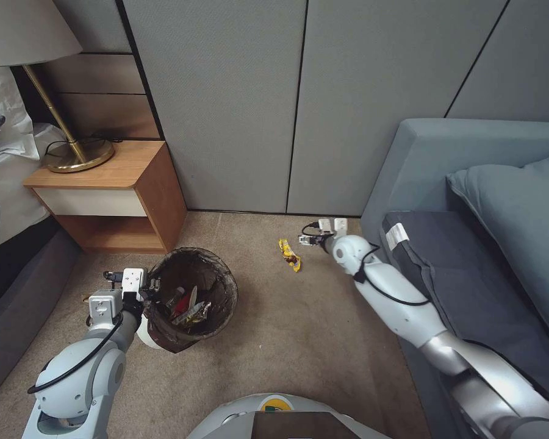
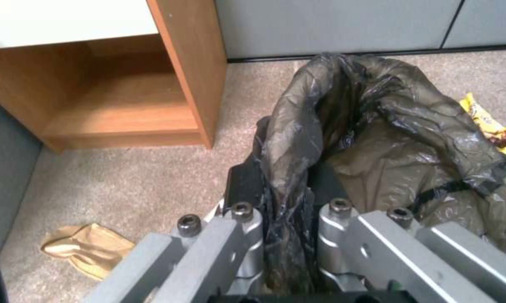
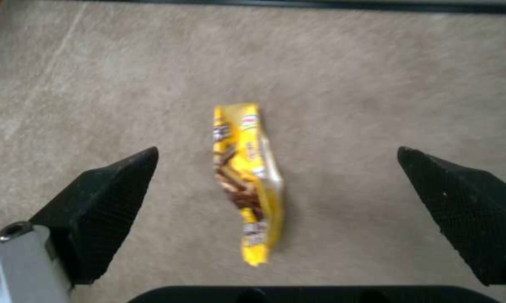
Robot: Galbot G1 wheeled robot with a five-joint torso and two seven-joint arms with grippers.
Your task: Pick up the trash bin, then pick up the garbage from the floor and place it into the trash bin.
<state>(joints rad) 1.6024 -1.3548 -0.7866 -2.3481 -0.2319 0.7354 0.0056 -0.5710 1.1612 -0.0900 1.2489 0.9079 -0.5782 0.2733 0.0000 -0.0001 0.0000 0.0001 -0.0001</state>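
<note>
— Two hands at work on a bedroom carpet: what is on the left?

— Beside the nightstand (image 1: 113, 195), the left hand (image 1: 141, 285) is clamped on the left rim of the trash bin (image 1: 192, 299), pinching the dark liner bag (image 2: 376, 139) between its pads. The bin hangs tilted away from that arm, its mouth up, with red and yellow litter (image 1: 186, 308) already inside. A tan paper piece (image 2: 87, 250) lies on the floor (image 1: 299, 329) just behind the hand.

— And to the right?

— A yellow-brown snack wrapper (image 1: 290, 254) lies flat on the carpet between the bin and the sofa (image 1: 470, 201), well apart from both. The right hand (image 1: 327, 230) hovers above it, its black pads (image 3: 104, 206) spread wide and holding nothing.

— Which way does the wrapper run?

— Its long axis points from the wall toward the robot, slanting slightly rightward as it nears. In the right wrist view it lies midway between the pads, lengthwise across their closing line.

— So how should the pick go?

— Likely straight down, pads landing either side of the narrow width near the middle, closing low against the pile so the thin film bunches instead of sliding out. The bin should be held steady meanwhile.
</note>
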